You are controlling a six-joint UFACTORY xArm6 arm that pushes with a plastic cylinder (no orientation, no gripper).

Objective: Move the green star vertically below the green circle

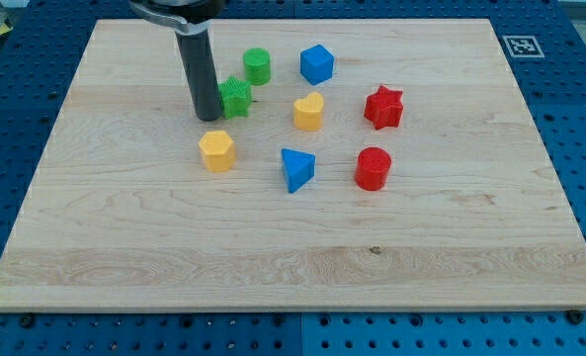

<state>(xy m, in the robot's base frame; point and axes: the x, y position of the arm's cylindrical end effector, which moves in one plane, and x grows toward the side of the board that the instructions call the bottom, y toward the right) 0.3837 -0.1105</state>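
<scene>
In the one camera view, the rod is coming down from the view's top, and my tip [209,118] is sitting on the wooden board [125,247] right against the left side of the green star [236,97]. There are no jaws on this arm, so nothing is being held; the tip is only touching the star's edge, as far as I can tell from here.

The green star is lying just below and a little to the left of the green circle [257,65], the two nearly touching. To the right of the circle, a blue cube [316,63] is resting near the board's top. Just below that, a yellow heart [309,112] is sitting to the right of the star, and further right a red star [383,107] is standing apart from it.

In the row beneath, a yellow hexagon [216,150] is lying just below the tip, a blue triangle [295,168] is sitting in the middle, and a red cylinder [373,168] is standing below the red star.

A black-and-white marker [521,45] is showing at the board's top right corner, and the board is resting on a blue perforated table [579,148].
</scene>
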